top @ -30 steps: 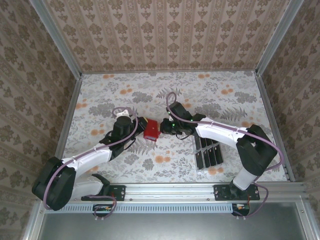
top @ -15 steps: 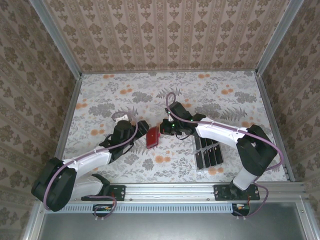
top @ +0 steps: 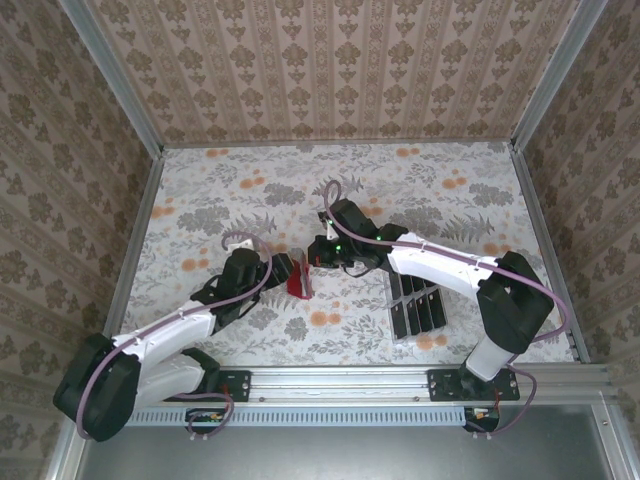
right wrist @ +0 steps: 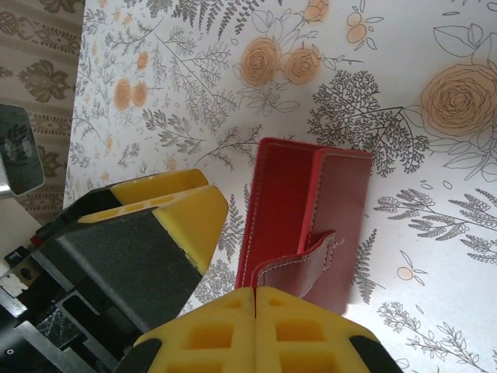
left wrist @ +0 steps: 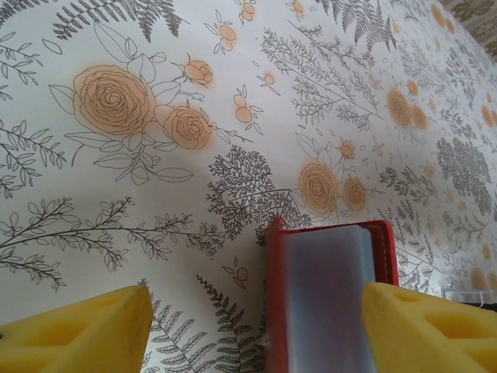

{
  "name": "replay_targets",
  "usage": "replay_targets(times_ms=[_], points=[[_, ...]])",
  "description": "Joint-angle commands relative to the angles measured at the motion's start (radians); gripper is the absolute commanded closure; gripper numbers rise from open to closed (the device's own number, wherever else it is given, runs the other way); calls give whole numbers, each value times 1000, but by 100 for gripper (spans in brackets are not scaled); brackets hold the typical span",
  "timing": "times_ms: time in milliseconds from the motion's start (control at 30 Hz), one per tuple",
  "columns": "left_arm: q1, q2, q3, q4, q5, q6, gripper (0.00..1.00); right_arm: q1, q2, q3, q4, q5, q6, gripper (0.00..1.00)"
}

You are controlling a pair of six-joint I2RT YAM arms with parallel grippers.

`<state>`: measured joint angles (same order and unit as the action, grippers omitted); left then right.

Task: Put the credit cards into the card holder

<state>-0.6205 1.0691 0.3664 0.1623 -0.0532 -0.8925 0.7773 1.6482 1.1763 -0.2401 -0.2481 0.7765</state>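
- The credit cards [top: 415,303] lie side by side in a clear tray [top: 420,338] toward the near right corner of the worktop [top: 450,210], well apart from both grippers. None has been taken up yet, so loading looks not yet begun; the present step is judged to be getting the holder open.
- The left gripper [left wrist: 256,303], left of centre and about midway between the near and far edges, has its yellow fingers [left wrist: 85,326] spread wide on either side of the card holder [left wrist: 330,295] without clamping it. Standing so, it brackets the case, probably ready to steady it or catch hold.
- The card holder sits about midway between the left and right edges, partly unfolded. The left wrist view shows its red cover with a pale clear sleeve inside, facing that gripper.
- Just beyond it, the right gripper [right wrist: 255,299] has its pads pressed together, and they appear to pinch the end of the holder's strap [right wrist: 299,264], which curls up off the red cover to meet them. Lifting that tab would keep the flap back so a card slot is exposed.
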Motion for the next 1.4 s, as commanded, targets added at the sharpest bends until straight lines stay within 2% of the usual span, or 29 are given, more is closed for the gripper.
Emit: replay_targets(times_ms=[0, 300, 567, 1067, 1367], points=[[5, -9, -8, -26, -14, 40, 27, 3, -27, 25, -42, 3, -23, 100], [5, -6, -20, -50, -22, 38, 29, -59, -44, -166, -5, 67, -23, 100], [5, -16, -14, -99, -33, 36, 29, -140, 22, -298, 51, 108, -14, 100], [-7, -28, 40, -142, -27, 35, 30, -142, 37, -278, 74, 64, -22, 100], [-25, 71, 130, -149, -8, 53, 30, -121, -62, -238, 100, -35, -8, 100]])
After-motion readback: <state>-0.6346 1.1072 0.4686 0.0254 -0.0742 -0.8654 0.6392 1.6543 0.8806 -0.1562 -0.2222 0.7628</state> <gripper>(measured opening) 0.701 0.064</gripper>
